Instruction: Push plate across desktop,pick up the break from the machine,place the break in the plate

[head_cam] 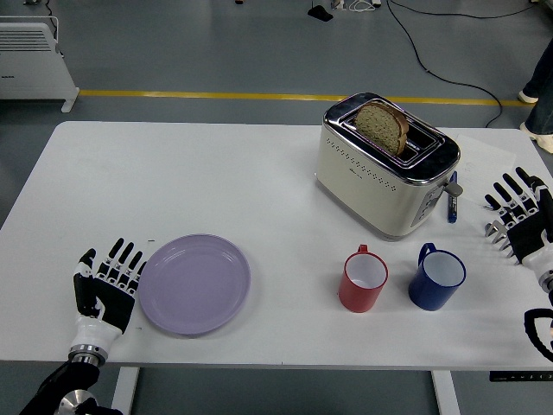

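A lilac plate (195, 284) lies on the white table (207, 181) near its front edge, left of centre. My left hand (108, 281) is open, fingers spread, its side against the plate's left rim. A cream and chrome toaster (386, 165) stands at the back right with a slice of brown bread (381, 124) sticking up from its slot. My right hand (518, 216) is open and empty at the table's right edge, well right of the toaster.
A red mug (363, 280) and a blue mug (437, 277) stand in front of the toaster. A blue pen (452, 208) lies to the toaster's right. A person's legs (542, 86) show at the top right. A white heater (34, 56) stands on the floor.
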`<action>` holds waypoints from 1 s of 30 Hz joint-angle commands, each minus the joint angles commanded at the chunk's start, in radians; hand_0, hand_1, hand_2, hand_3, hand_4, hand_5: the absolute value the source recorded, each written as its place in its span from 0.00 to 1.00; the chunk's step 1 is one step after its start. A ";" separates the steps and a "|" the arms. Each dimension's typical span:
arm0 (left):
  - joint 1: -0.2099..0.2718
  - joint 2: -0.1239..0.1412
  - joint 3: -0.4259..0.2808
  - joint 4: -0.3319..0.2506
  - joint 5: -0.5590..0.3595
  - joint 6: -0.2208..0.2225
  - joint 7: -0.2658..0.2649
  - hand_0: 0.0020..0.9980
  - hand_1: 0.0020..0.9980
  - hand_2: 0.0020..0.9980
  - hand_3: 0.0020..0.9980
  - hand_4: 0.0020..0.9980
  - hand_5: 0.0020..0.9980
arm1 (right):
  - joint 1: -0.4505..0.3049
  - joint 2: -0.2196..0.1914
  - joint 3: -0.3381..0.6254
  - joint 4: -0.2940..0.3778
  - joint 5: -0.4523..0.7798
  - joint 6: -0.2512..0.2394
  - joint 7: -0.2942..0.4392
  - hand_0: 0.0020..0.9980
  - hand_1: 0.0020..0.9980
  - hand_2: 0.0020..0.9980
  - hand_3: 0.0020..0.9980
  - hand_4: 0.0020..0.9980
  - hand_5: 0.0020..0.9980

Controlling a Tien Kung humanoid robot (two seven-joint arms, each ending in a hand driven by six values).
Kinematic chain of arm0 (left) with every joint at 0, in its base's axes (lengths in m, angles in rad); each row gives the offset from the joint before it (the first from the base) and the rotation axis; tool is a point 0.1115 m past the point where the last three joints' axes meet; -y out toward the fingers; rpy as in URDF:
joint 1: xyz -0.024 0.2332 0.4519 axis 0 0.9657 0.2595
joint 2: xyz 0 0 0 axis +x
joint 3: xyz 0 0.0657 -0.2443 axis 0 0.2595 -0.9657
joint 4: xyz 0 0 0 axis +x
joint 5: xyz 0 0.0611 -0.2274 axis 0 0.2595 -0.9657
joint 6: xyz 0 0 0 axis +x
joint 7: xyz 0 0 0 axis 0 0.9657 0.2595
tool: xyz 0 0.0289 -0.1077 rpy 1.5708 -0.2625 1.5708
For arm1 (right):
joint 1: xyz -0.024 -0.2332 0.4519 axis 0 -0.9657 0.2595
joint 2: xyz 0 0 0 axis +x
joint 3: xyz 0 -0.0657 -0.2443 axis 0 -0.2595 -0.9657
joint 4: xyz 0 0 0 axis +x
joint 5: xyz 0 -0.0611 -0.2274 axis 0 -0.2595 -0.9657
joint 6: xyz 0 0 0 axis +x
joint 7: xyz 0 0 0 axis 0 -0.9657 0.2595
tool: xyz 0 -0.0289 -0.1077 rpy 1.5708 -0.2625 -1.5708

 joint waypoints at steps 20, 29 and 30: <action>-0.080 0.000 0.160 0.049 -0.099 -0.037 0.004 0.87 0.89 0.89 0.80 0.58 1.00 | 0.007 0.002 0.005 0.000 0.000 0.000 0.002 0.77 0.75 0.74 0.73 0.48 0.52; -0.114 0.000 0.224 0.071 -0.147 -0.073 0.026 0.87 0.88 0.88 0.79 0.58 1.00 | 0.007 0.004 0.009 0.000 -0.001 0.001 0.002 0.77 0.75 0.74 0.73 0.48 0.52; -0.118 0.000 0.228 0.075 -0.153 -0.075 0.026 0.87 0.88 0.88 0.79 0.58 1.00 | 0.007 0.004 0.009 0.000 -0.001 0.001 0.002 0.77 0.75 0.74 0.73 0.48 0.52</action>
